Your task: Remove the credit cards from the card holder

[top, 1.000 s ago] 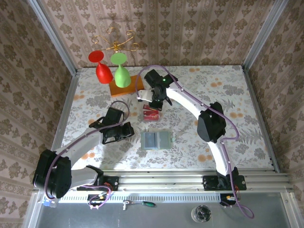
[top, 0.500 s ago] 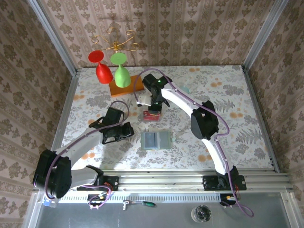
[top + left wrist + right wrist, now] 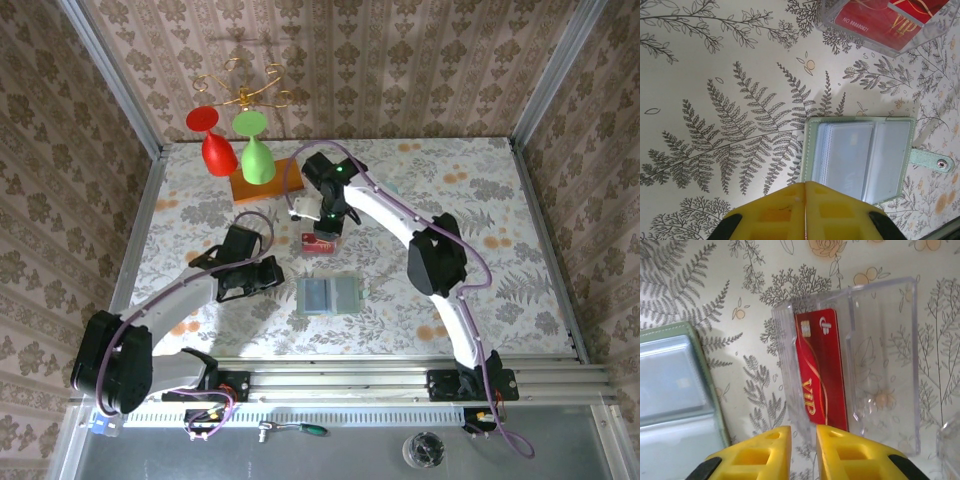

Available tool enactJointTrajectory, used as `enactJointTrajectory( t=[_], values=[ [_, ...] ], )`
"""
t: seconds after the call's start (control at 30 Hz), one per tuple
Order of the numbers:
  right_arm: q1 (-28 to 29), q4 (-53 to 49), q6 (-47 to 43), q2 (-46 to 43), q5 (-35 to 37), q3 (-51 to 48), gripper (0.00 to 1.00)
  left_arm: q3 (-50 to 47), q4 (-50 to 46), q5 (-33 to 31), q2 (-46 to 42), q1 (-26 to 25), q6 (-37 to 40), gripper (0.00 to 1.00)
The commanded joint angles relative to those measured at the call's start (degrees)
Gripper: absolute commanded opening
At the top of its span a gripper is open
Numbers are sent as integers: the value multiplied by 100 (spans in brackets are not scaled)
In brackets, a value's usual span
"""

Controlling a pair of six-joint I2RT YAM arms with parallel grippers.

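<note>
Right gripper (image 3: 804, 435) hangs fingers-down just over a clear tray (image 3: 885, 330), jaws a narrow slit apart and empty. A red card (image 3: 821, 375) lies in the tray. The right arm arcs from its base leftward to mid-table. Left gripper (image 3: 805, 200), pressed closed and empty, sits low beside the open holder (image 3: 860, 155), which lies flat on the table (image 3: 715, 75).

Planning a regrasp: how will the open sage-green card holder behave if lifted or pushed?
The sage-green bifold card holder lies open flat, so it probably flops at its middle fold. Its glossy clear sleeves look slippery. Thin and low, it likely slides rather than tips.
</note>
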Motion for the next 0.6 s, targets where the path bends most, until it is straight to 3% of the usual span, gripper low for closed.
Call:
enactJointTrajectory(
  t=[0.0, 0.27, 0.57],
  values=[
    [76, 580, 689, -805, -27, -622, 23, -27, 233, 134, 85, 40, -16, 10],
    [437, 2268, 2577, -1987, -154, -2556, 23, -65, 591, 162, 231, -98, -228, 10],
    [916, 3011, 4423, -2860, 181, -4084, 24, -91, 730, 60, 422, -481, -367, 10]
  ],
)
